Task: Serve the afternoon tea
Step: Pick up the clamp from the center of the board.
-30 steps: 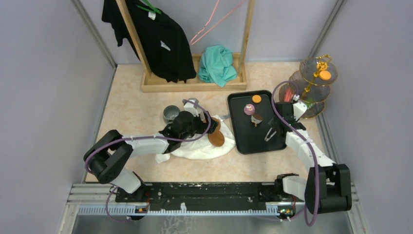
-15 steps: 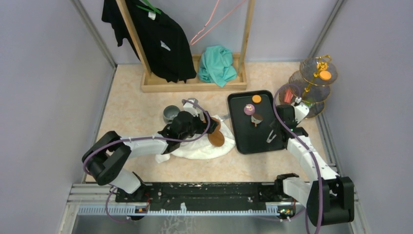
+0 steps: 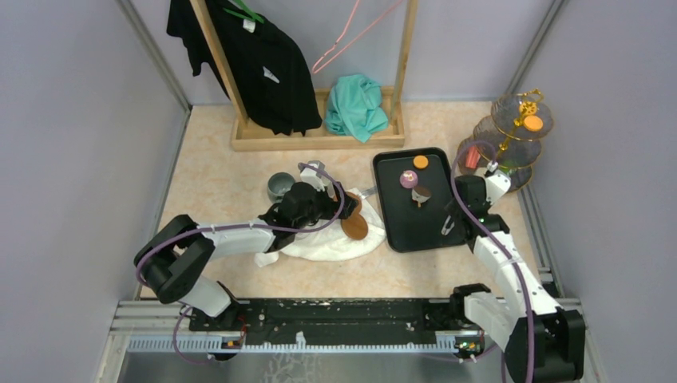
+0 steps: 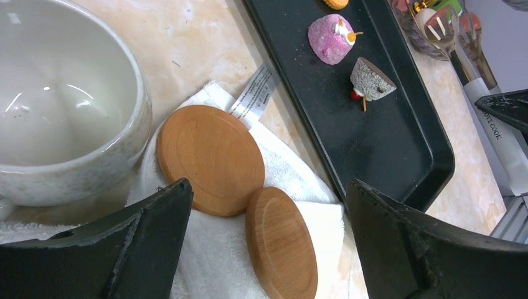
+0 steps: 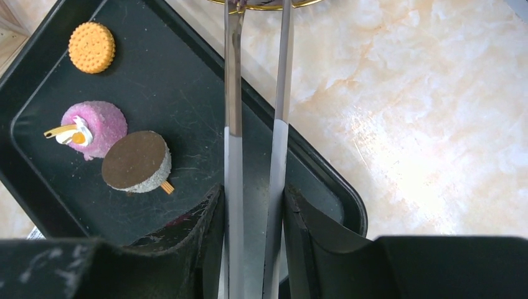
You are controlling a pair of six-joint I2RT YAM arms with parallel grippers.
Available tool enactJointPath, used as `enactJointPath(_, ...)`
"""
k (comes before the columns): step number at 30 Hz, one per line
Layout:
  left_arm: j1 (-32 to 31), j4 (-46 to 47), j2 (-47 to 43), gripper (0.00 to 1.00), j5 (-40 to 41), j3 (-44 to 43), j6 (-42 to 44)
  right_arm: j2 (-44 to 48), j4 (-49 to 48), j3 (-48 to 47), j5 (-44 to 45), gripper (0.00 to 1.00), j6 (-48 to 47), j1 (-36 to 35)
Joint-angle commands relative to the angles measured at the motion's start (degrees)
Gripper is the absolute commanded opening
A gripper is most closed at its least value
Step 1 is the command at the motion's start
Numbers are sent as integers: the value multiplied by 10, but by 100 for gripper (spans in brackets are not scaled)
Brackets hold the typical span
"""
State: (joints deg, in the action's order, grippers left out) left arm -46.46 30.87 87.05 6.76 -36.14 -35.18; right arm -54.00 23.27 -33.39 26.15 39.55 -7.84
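Right wrist view: right jaws grip tongs (image 5: 231, 93) near the stand (image 3: 511, 136); next, probably move to the stand. Left jaws open.

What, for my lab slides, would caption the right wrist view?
Right pincer grips long metal tongs over a black rectangular tray holding three small sweets.

Bright, even overhead light; soft shadows, mild sheen on black tray (image 4: 398, 143), slightly soft wrist-view foregrounds.
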Motion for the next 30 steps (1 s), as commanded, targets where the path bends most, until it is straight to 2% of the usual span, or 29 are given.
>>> enactJointPath(1, 2, 11, -14, 97, -10, 5, -7, 31, -7, -3, 22, 35, -6, -9)
enactJointPath(14, 2, 6, -15, 97, -9, 4, -9, 79, 36, -15, 32, 32, -15, -46)
enactJointPath(23, 2, -3, -23, 97, -5, 2, -11, 109, 92, -31, 77, 30, -5, -145)
enactJointPath(30, 2, -26, -41, 97, 9, 1, -10, 155, 152, -56, 57, 29, -17, -202)
